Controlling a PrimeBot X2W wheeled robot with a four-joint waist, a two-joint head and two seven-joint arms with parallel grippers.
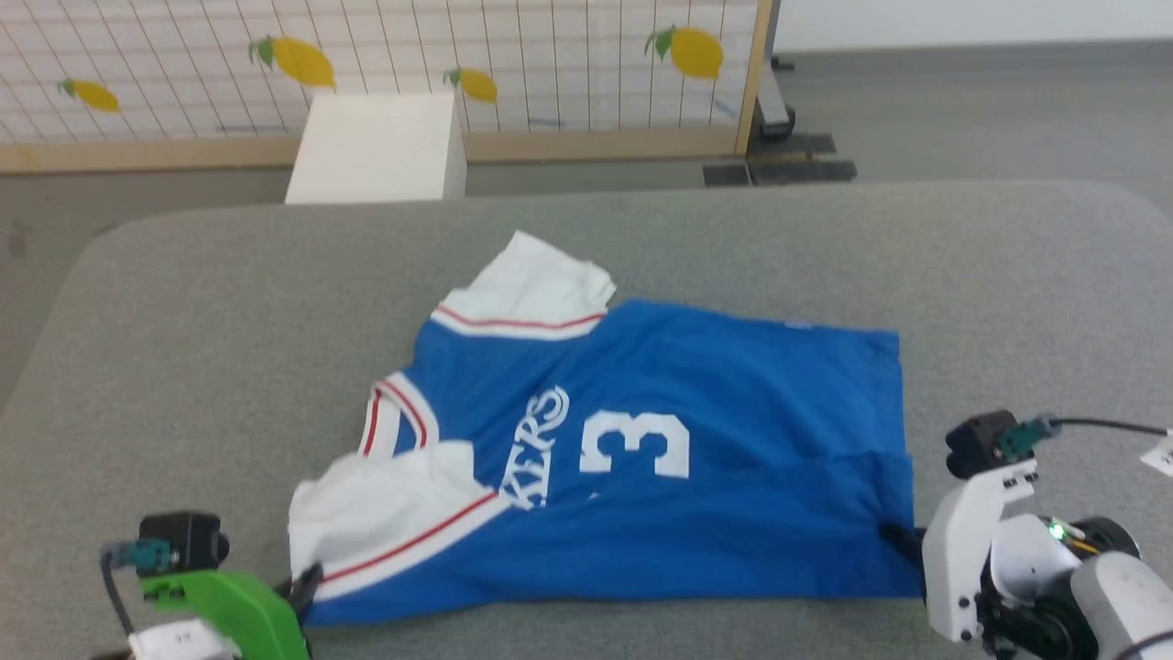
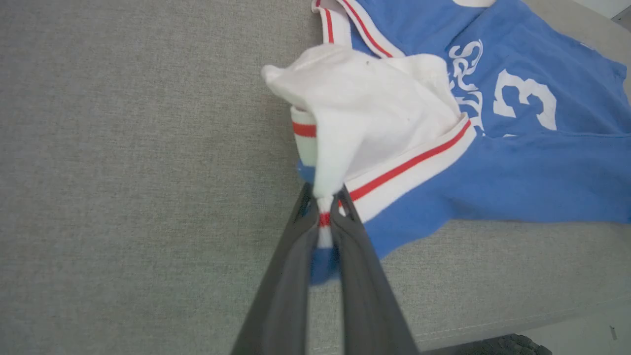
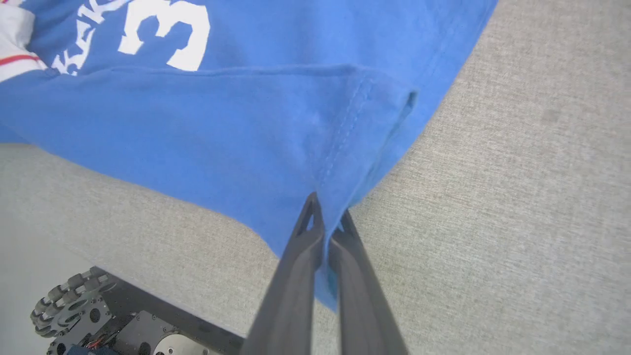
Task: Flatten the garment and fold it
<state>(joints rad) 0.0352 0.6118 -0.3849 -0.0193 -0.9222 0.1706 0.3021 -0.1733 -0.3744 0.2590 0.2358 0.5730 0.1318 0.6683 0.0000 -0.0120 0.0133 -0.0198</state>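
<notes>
The garment [image 1: 660,449], a royal-blue jersey with white sleeves, red-and-white trim, white letters and a "3" showing, lies on the grey table [image 1: 183,348]. Its near long edge is folded up over the body. My left gripper [image 2: 323,202] is shut on the garment [image 2: 517,172] at the near-left corner, pinching the white sleeve with its striped trim; that gripper [image 1: 307,582] sits at the lower left in the head view. At the near-right hem corner my right gripper [image 3: 328,212] is shut on the blue fabric [image 3: 222,128]; the same gripper [image 1: 898,536] shows at the head view's lower right.
A white box [image 1: 376,147] and a lemon-print screen [image 1: 513,64] stand beyond the table's far edge. The robot's wheeled base [image 3: 98,315] shows below the table's near edge. Bare grey table surface surrounds the jersey.
</notes>
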